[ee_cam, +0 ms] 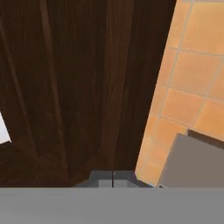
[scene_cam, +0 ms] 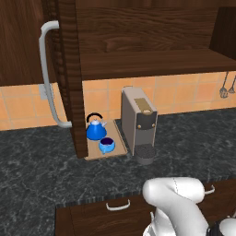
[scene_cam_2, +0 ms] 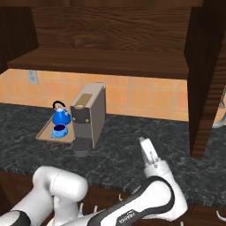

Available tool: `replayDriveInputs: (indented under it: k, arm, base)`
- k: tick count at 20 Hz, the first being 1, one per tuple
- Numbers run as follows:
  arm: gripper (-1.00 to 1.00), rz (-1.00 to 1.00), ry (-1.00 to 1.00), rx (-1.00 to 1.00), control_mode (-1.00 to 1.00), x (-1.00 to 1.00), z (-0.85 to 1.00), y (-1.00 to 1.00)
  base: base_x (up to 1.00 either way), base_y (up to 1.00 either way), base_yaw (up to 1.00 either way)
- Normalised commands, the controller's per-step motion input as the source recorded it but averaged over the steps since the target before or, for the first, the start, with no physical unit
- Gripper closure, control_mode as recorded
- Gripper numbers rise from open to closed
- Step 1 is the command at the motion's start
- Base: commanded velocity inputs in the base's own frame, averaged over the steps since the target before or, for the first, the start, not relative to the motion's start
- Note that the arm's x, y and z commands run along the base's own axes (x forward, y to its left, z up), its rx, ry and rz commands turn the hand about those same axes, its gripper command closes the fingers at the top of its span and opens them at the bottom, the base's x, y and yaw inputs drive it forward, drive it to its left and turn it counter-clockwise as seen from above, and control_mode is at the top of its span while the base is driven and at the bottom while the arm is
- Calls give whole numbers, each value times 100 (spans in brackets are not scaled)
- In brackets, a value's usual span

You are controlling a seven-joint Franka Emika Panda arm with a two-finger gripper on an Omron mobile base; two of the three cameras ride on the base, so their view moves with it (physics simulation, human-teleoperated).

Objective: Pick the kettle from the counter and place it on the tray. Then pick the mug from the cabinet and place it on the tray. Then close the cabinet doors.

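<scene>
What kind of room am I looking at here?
A kitchen, computer-rendered by the look of it. A dark marbled stone worktop runs below an open dark brown wood wall cupboard, with orange wall tiles behind and a grey coffee machine standing on it.

- You are looking at an orange tiled wall (scene_cam: 184, 94) running behind the worktop.
- A grey coffee machine (scene_cam: 138, 122) is standing against it.
- Utensils (scene_cam: 227, 87) are hanging at the right.
- A wall socket (scene_cam_2: 32, 76) is sitting on the tiles.

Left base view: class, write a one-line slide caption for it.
Kettle and mug sit together on the tray beside the coffee machine, under the cabinet with its doors open.
</scene>
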Motion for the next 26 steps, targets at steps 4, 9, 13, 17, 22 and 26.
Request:
replayDriveInputs:
  k: [4,9,13,17,22,26]
  arm:
    - [100,-5,-42,10,-100,-7,22,-53]
    - [100,-4,-26,8,-100,-6,28,-50]
    - [100,-1,0,9,-100,0,3,-47]
    - [100,0,0,5,-100,-4,3,-35]
    - [100,0,-6,15,-100,0,33,-50]
    - [100,0,-14,17,-100,0,48,-42]
  base:
    - [0,0,0]
    - [0,0,0]
    - [0,0,0]
    - [0,0,0]
    - [0,0,0]
    - [0,0,0]
